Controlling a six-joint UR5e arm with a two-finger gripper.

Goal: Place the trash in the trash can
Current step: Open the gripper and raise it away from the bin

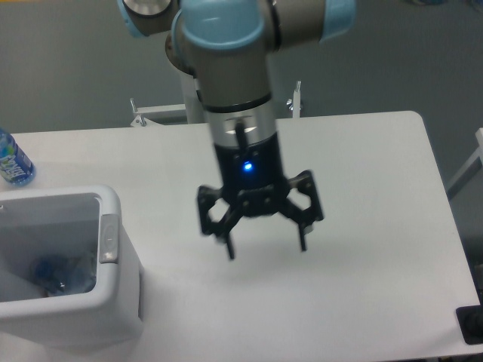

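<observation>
Table [362, 173]: white, nothing loose visible on its bare top apart from what's listed below.

Trash can [121, 302]: white bin at the front-left corner of the table, grey tab [109, 238] on its right wall, open top.

Arm/gripper [266, 243]: hangs over mid-table, pointing down, fingers spread wide, nothing between them.

Intact bottle [11, 161]: blue label, at the left edge near the back. Not trash, leave it.

Crushed bottle [62, 273]: bluish clear plastic lying on the floor of the trash can, so that item looks done. Long axis hard to read through the blur.

Packet: can't find it on the table or in the bin; may be hidden behind the bin wall or out of frame.

Key relation: everything task-relevant lies left of the gripper; bin is well apart, front-left. With no packet visible, I'd judge there's nothing to reach for.
</observation>
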